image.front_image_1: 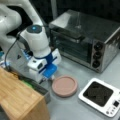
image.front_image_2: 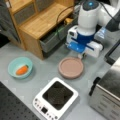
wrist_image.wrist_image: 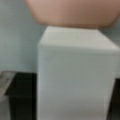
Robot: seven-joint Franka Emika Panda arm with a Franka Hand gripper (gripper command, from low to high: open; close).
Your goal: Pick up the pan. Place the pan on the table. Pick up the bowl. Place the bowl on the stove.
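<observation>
In a front view, the pan [image.front_image_1: 64,86] lies flat on the table [image.front_image_1: 75,110], just left of the stove [image.front_image_1: 100,96], whose dark top is bare. The gripper [image.front_image_1: 49,78] is low at the pan's left edge, where the handle would be. The blue and white wrist body covers the fingertips, so whether they are spread or pinching the handle cannot be told here. Behind the pan stands a silver toaster oven [image.front_image_1: 87,40]. To the pan's left a wooden block [image.front_image_1: 20,100] with a grey bin [image.front_image_1: 41,90] crowds close beside the gripper.

In a front view from the opposite side, the pan [image.front_image_2: 71,67] sits above the stove [image.front_image_2: 56,98] on the table [image.front_image_2: 42,75], with the gripper [image.front_image_2: 81,55] at the pan's upper right rim. This view alone shows the bowl [image.front_image_2: 20,67], well left of the pan, holding an orange carrot-like piece [image.front_image_2: 21,70]. The wooden shelf unit [image.front_image_2: 37,22] stands above and left of the pan, and the toaster oven [image.front_image_2: 107,95] to its lower right.

In the wrist view, a white handle stub [wrist_image.wrist_image: 75,75] fills the middle, joining the pan [wrist_image.wrist_image: 72,12] at the top. Grey tabletop [wrist_image.wrist_image: 17,45] shows to the pan's left. The dark fingers show on either side of the stub.
</observation>
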